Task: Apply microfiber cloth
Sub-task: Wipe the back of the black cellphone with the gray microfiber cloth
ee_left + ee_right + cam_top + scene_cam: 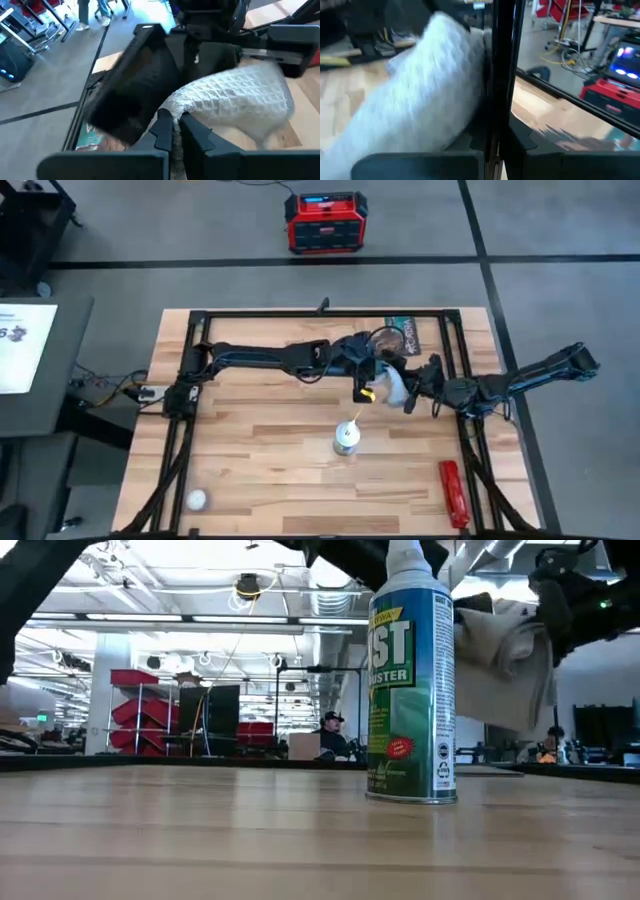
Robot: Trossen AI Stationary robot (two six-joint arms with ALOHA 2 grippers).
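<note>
Both dark arms meet above the far right part of the wooden table. The left gripper has its fingers pinched on an edge of the soft pale grey-blue microfiber cloth, which hangs in the air between the two arms, clear of the tabletop. The right gripper has its fingers nearly together beside the cloth; whether they clamp it cannot be told. Nearer stands a green-and-white spray can, upright; a red tool lies near right.
</note>
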